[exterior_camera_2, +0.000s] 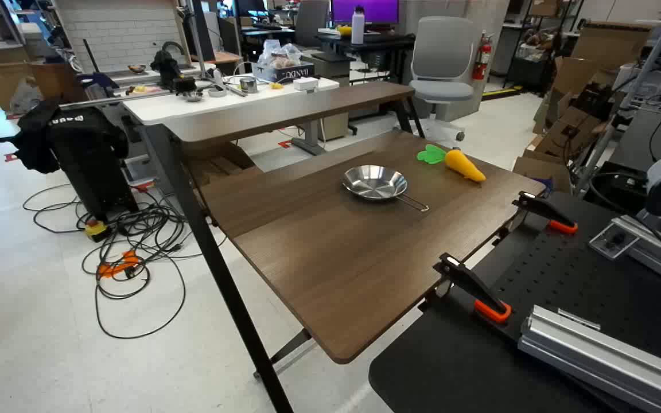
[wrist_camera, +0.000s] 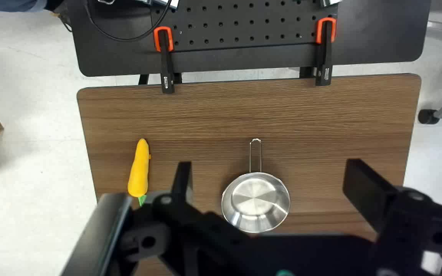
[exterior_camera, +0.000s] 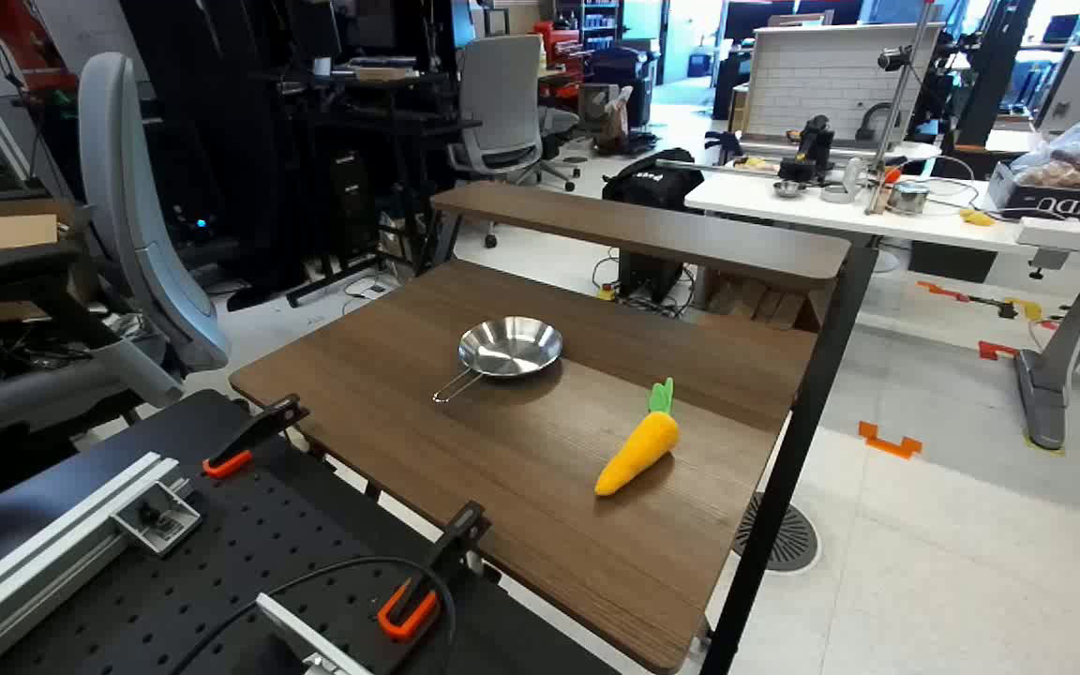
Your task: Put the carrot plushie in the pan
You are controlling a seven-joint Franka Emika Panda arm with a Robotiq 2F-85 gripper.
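While the gripper (wrist_camera: 268, 178) hung in the lower wrist view, its 2 fingers (wrist_camera: 365, 193) spread wide and holding nothing, the carrot (wrist_camera: 139, 170) lay on the table (wrist_camera: 282, 111) at the left of the frame, narrow end toward the top, its green leaf partly hidden by the gripper. The pan (wrist_camera: 255, 203) sat upright at lower centre, well apart from the carrot, handle toward the top. In both exterior views the carrot lay right of the pan, outside it. At the wrist view's top, 2 clamps (wrist_camera: 166, 63) crossed the black bench's (wrist_camera: 244, 59) edge.
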